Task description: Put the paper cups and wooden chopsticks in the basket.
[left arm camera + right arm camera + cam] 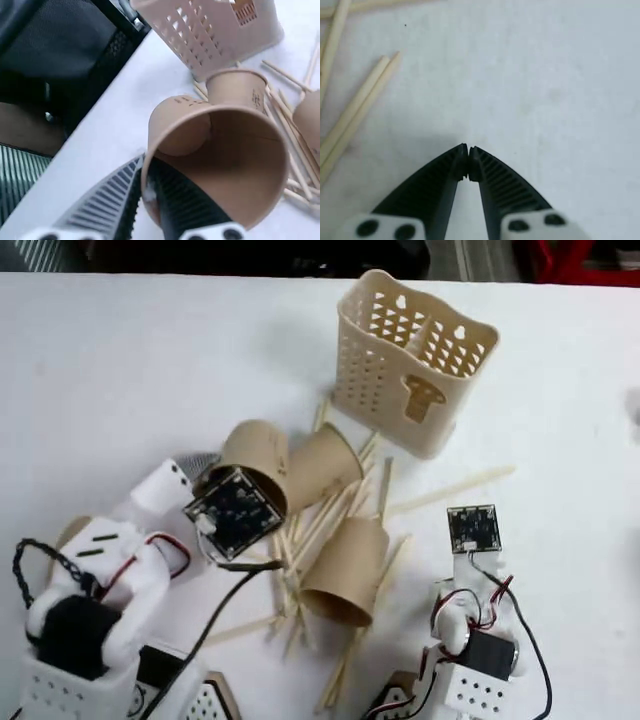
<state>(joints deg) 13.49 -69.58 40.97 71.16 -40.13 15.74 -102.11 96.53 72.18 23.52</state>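
**Left gripper** (146, 172): well left of the basket (410, 365) and on its near side. Pinches the rim of cup 1 (255, 452), with 1 finger inside the mouth and 1 outside against the wall.

**Cup 1**, paper, brown: left of the basket and apart from it. Sits just beside cup 2; contact not clear.

**Cup 2** (322, 465), paper, brown: lies on its side between cup 1 and the basket, close to the basket's lower left corner. Rests partly over the chopsticks.

**Chopsticks** (318, 530), wooden, many: loose crossed heap. Starts at the basket's foot and fans out on its near side, passing under cups 2 and 3.

**Cup 3** (347, 572), paper, brown: lies on its side on the heap, on the basket's near side and farther off than cup 2. Mouth turned away from the basket.

**Basket**, cream plastic, perforated walls, 2 compartments: stands on the white table (120, 370), toward its far side.

**Single chopstick** (452, 488): lies alone, just on the near side of the basket's right corner.

**Right gripper** (468, 161): on the basket's near side, well apart from it, toward its right. Tips pressed together with nothing between them, above bare table. 2 chopsticks (355, 107) lie close by.
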